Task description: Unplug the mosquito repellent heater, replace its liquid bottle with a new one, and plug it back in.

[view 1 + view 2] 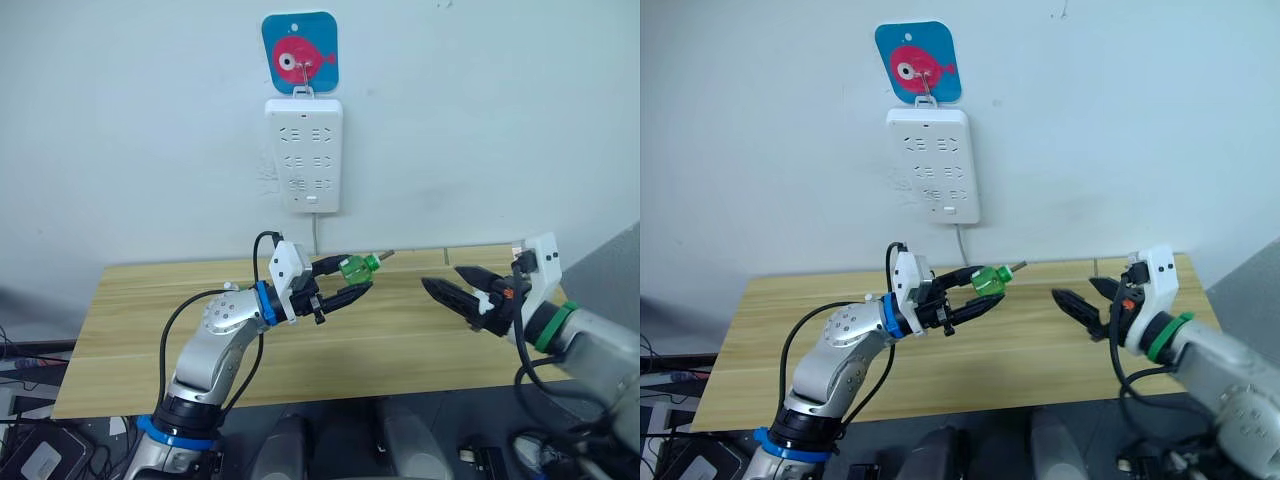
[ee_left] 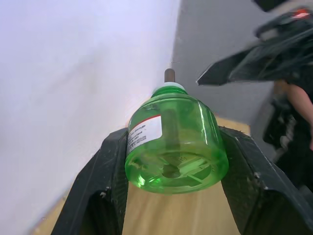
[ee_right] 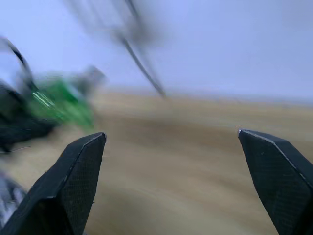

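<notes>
Gripping a green liquid bottle (image 1: 356,268) by its sides, the left claw (image 1: 348,283) holds it above the tabletop (image 1: 140,330) with the wick end pointing toward the right claw (image 1: 446,285). That sideways hold leaves the neck and wick clear, which I judge suits either handing it across or screwing it into a housing. The right claw stands a little apart from the bottle, its 2 fingers spread wide and holding nothing, aimed back at the left claw as if ready to receive.

Behind both, a white power strip (image 1: 304,153) hangs on the wall from a hook on a blue fish sticker (image 1: 299,51), its cable dropping behind the tabletop. Every socket I can see on it looks vacant. I cannot find the mosquito repellent heater on the strip or on the tabletop, so whether this bottle is the spent one or the new one I cannot tell.

The left wrist view adds what the head views cannot: the bottle's ribbed base, a white label with a red band, both fingers (image 2: 105,181) pressed on the bottle's flanks. The right wrist view confirms the wide gap between that claw's fingers.
</notes>
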